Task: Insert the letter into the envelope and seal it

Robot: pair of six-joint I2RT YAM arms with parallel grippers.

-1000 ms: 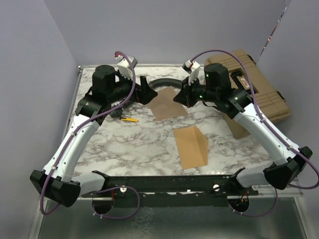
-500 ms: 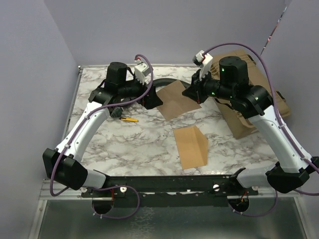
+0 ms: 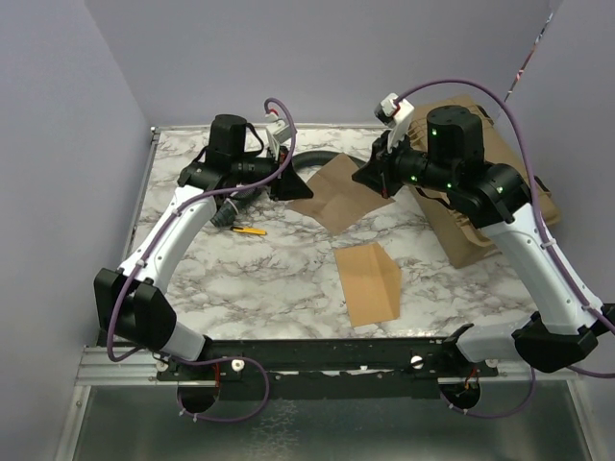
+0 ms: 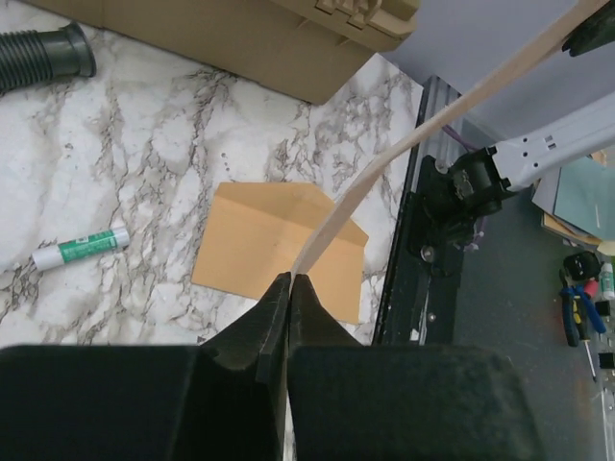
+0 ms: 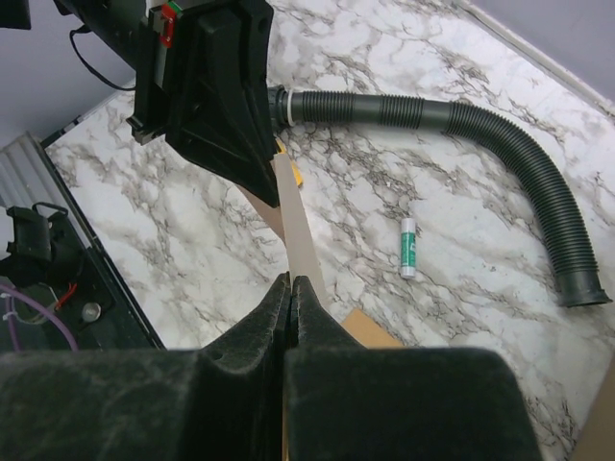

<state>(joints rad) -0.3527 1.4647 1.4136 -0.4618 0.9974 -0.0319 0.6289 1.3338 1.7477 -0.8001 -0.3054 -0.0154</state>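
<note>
The letter point(image 3: 336, 195), a pale tan sheet, hangs above the far middle of the table, held at both ends. My left gripper point(image 3: 289, 188) is shut on its left edge. In the left wrist view the letter point(image 4: 384, 173) runs edge-on from that gripper point(image 4: 291, 279) up to the right. My right gripper point(image 3: 369, 180) is shut on the opposite edge, and the letter point(image 5: 293, 226) leaves its tips point(image 5: 291, 280) as a thin strip. The brown envelope point(image 3: 367, 281) lies flat nearer the front; it also shows as the envelope point(image 4: 259, 240) under the sheet.
A tan hard case point(image 3: 504, 178) stands at the back right under the right arm. A black ribbed hose point(image 3: 312, 158) curves along the back. A glue stick point(image 5: 408, 247) lies near the hose, and a yellow tool point(image 3: 248, 230) sits left of the letter.
The right gripper raised the letter higher. The left arm swung in, and its gripper went from open to shut on the sheet's left edge.
</note>
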